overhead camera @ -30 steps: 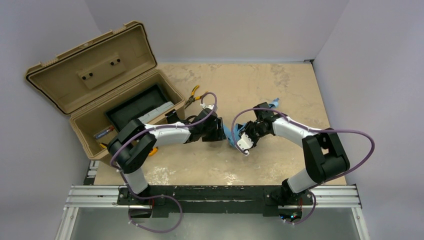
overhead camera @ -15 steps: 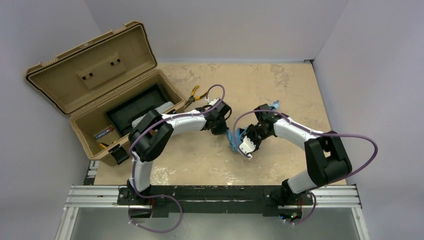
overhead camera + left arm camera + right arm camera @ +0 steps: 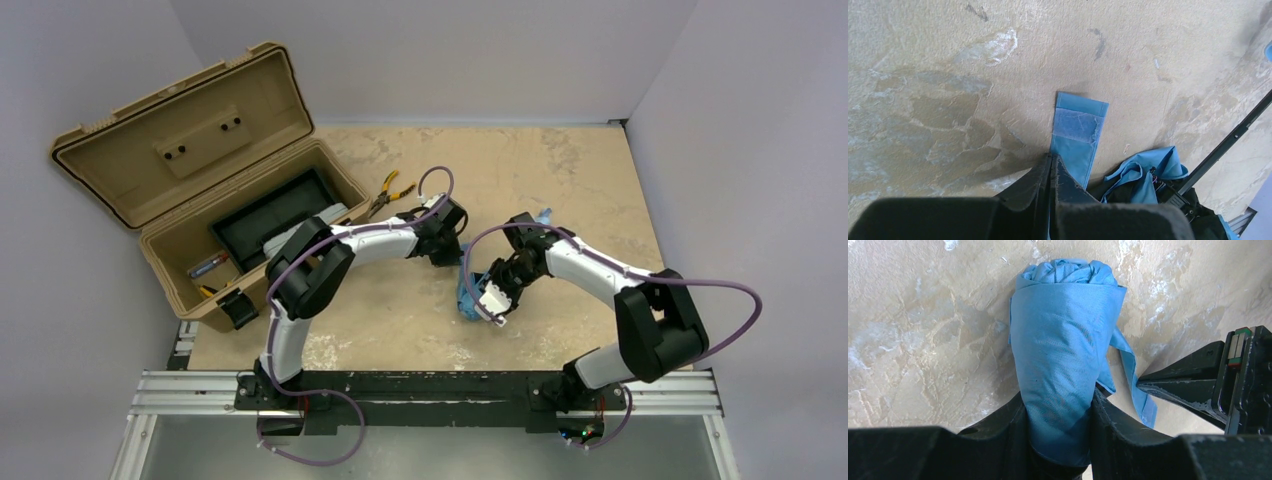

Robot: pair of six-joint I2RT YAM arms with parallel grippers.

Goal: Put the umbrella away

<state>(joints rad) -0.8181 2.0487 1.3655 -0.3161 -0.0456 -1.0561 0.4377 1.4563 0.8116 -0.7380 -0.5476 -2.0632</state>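
The umbrella [image 3: 467, 297] is a rolled sky-blue bundle at mid-table. My right gripper [image 3: 480, 296] is shut on it, and in the right wrist view the roll [image 3: 1063, 350] sits squeezed between both fingers [image 3: 1009, 421]. Its closing strap [image 3: 1076, 134], with a velcro patch, lies flat on the table. My left gripper [image 3: 1053, 160] is shut just over the strap, jaws pressed together. The thin black shaft [image 3: 1230, 140] and loose blue fabric [image 3: 1148, 172] show at the right of the left wrist view. A small blue handle [image 3: 544, 213] peeks out behind the right arm.
An open tan toolbox [image 3: 190, 150] stands at the back left, holding a black tray [image 3: 270, 215] and small tools. Yellow-handled pliers [image 3: 386, 194] lie beside it. Grey walls close in the back and the right side.
The left arm swung right to the umbrella and its gripper went from open to shut just over the strap. The right gripper drifted slightly nearer with the bundle.
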